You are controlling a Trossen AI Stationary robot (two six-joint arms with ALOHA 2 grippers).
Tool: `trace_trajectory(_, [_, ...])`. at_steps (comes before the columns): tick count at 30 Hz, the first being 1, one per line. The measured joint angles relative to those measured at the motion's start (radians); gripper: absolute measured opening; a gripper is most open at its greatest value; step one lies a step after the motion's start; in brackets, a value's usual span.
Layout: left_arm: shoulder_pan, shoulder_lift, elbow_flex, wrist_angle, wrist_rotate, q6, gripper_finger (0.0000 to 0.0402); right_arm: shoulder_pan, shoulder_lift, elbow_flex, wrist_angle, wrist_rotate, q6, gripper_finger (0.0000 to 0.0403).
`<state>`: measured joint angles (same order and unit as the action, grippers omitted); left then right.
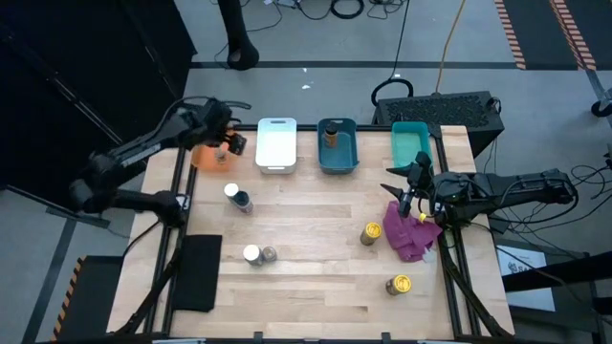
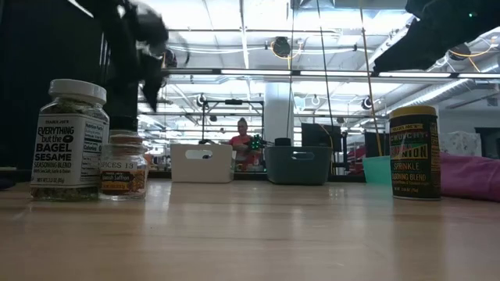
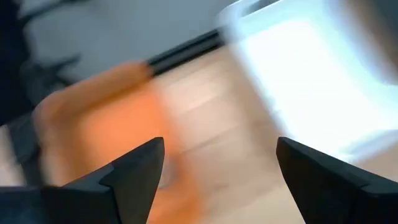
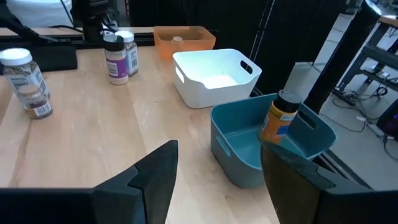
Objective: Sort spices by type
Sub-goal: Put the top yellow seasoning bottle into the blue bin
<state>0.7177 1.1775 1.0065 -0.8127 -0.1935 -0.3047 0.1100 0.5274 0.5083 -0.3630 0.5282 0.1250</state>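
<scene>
Table [image 1: 316, 277] — pale wood planks, smooth matt finish. Bins — smooth plastic: white bin [image 4: 214, 76] slightly glossy, blue bin [image 4: 249, 146] matt. Magenta cloth [image 1: 409, 234] soft, crumpled. Jars [image 2: 70, 140] clear, paper-labelled.

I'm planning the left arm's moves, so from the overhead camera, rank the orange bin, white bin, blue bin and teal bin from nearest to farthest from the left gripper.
Measured from the left gripper, in the high view:
1. Orange bin, directly beneath it at the far-left corner.
2. White bin, next along the back row.
3. Blue bin, mid-row, one jar inside.
4. Teal bin, far right end.
</scene>
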Motion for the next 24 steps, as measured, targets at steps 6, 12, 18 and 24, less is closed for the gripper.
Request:
trace_trajectory(6, [-0.343, -0.12, 0.0, 0.164, -0.06, -0.054, 0.0315, 0.007, 0.014, 0.0, -0.009, -0.013, 0.053, 0.021])
trace_trajectory(12, [-0.689, -0.083, 0.001, 0.383, -0.2, -0.055, 0.0315, 0.075, 0.088, 0.0, 0.099, -0.036, 0.054, 0.021])
trace_trajectory(18, [-0.936, 0.048, 0.001, 0.554, -0.454, -0.021, 0.0315, 0.153, 0.218, 0.046, 0.166, -0.031, 0.047, 0.021])
trace_trajectory(24, [-1.033, 0.141, 0.001, 0.66, -0.515, 0.108, 0.0315, 0.174, 0.384, 0.179, 0.05, -0.007, 0.071, 0.021])
